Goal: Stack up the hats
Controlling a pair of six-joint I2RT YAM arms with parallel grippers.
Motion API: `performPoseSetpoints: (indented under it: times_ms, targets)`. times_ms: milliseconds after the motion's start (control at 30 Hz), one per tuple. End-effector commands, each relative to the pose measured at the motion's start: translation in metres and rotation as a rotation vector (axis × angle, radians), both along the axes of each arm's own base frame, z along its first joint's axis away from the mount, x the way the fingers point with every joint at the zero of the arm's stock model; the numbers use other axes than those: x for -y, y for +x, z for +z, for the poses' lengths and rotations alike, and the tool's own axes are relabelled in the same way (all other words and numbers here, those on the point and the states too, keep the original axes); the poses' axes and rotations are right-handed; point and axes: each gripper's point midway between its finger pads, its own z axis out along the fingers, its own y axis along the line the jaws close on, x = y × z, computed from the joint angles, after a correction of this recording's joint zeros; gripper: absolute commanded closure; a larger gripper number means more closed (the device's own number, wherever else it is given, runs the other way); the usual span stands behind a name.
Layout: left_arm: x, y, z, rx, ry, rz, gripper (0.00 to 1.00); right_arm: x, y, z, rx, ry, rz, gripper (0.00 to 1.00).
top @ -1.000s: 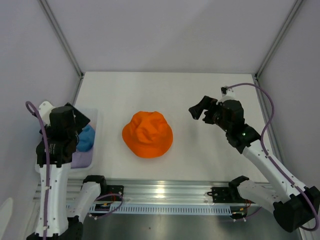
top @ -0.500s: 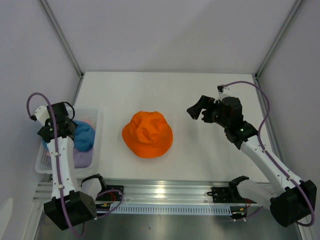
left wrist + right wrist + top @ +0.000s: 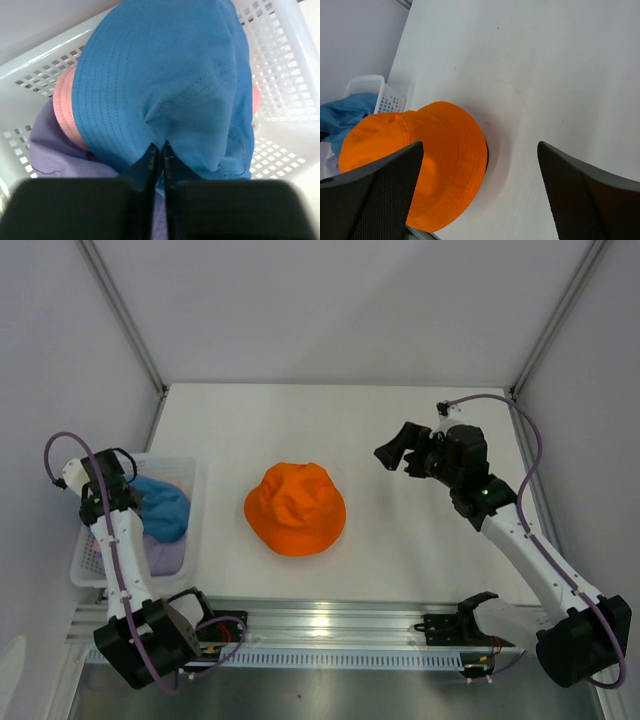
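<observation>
My left fingers (image 3: 150,162) are pressed together, pinching a fold of the blue bucket hat (image 3: 165,75). It lies in the white mesh basket (image 3: 280,75) on top of a pink hat (image 3: 62,110) and a lavender hat (image 3: 55,155) (only their edges show). My right fingers (image 3: 380,190) are spread wide, holding nothing, above the tabletop (image 3: 545,65) near the orange bucket hat (image 3: 420,155), which sits crown-up mid-tabletop.
</observation>
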Motion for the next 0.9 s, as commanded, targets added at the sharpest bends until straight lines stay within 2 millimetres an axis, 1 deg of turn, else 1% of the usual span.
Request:
performPoseSetpoints:
  times_ms: [0, 33, 133, 167, 200, 233, 300, 333, 367, 400, 433, 467, 500, 533, 567, 667, 700, 733, 767, 800, 867]
  targets:
    - [-0.004, 0.011, 0.014, 0.07, 0.012, -0.045, 0.99, 0.005, 0.006, 0.042, 0.09, 0.015, -0.027, 0.0]
    - [-0.003, 0.013, 0.018, 0.082, 0.017, -0.061, 0.99, 0.005, 0.006, 0.044, 0.087, 0.015, -0.03, 0.01]
    - [0.002, 0.017, 0.04, 0.139, 0.046, -0.113, 0.99, 0.008, 0.004, 0.05, 0.089, 0.015, -0.042, 0.01]
    - [0.005, 0.02, 0.05, 0.165, 0.049, -0.136, 0.99, 0.008, 0.004, 0.052, 0.093, 0.016, -0.043, 0.01]
    - [0.011, 0.019, 0.054, 0.175, 0.037, -0.166, 0.99, 0.009, 0.004, 0.054, 0.096, 0.015, -0.047, 0.0]
    - [0.022, 0.024, 0.071, 0.231, 0.031, -0.216, 0.99, 0.01, 0.004, 0.059, 0.103, 0.019, -0.054, 0.0]
    - [0.034, 0.025, 0.105, 0.305, 0.054, -0.263, 0.99, 0.013, 0.005, 0.063, 0.113, 0.015, -0.068, 0.0]
    - [0.048, 0.025, 0.118, 0.343, 0.051, -0.315, 0.99, 0.014, 0.005, 0.068, 0.123, 0.012, -0.071, 0.0]
    - [0.056, 0.025, 0.127, 0.364, 0.05, -0.347, 0.99, 0.014, 0.006, 0.07, 0.129, 0.011, -0.073, 0.0]
    - [0.067, 0.022, 0.156, 0.412, 0.071, -0.385, 0.99, 0.014, 0.006, 0.072, 0.133, 0.009, -0.071, 0.0]
    - [0.085, 0.022, 0.165, 0.431, 0.058, -0.453, 0.99, 0.013, 0.008, 0.072, 0.134, 0.002, -0.068, 0.0]
    - [0.095, 0.021, 0.173, 0.448, 0.053, -0.489, 0.99, 0.014, 0.01, 0.074, 0.138, 0.001, -0.072, 0.0]
    - [0.109, 0.018, 0.188, 0.478, 0.039, -0.539, 0.99, 0.013, 0.011, 0.074, 0.136, -0.002, -0.072, 0.0]
    - [0.131, 0.017, 0.2, 0.521, 0.007, -0.627, 0.99, 0.014, 0.012, 0.074, 0.139, -0.005, -0.074, 0.01]
    - [0.144, 0.015, 0.21, 0.555, -0.014, -0.676, 0.99, 0.013, 0.013, 0.073, 0.139, -0.007, -0.074, 0.0]
    - [0.192, 0.007, 0.232, 0.66, -0.119, -0.863, 0.99, 0.011, 0.015, 0.077, 0.152, 0.006, -0.066, 0.01]
    - [0.204, 0.005, 0.24, 0.697, -0.148, -0.904, 0.99, 0.011, 0.016, 0.078, 0.155, 0.007, -0.063, 0.0]
    - [0.221, 0.003, 0.243, 0.712, -0.188, -0.978, 0.99, 0.01, 0.017, 0.079, 0.16, 0.007, -0.063, 0.0]
    - [0.233, 0.001, 0.246, 0.726, -0.22, -1.029, 0.99, 0.01, 0.017, 0.079, 0.16, 0.008, -0.06, 0.0]
    - [0.254, 0.0, 0.249, 0.737, -0.281, -1.117, 0.99, 0.009, 0.018, 0.077, 0.159, 0.003, -0.058, 0.0]
    - [0.274, -0.004, 0.257, 0.75, -0.325, -1.202, 0.99, 0.012, 0.02, 0.073, 0.162, -0.007, -0.068, 0.01]
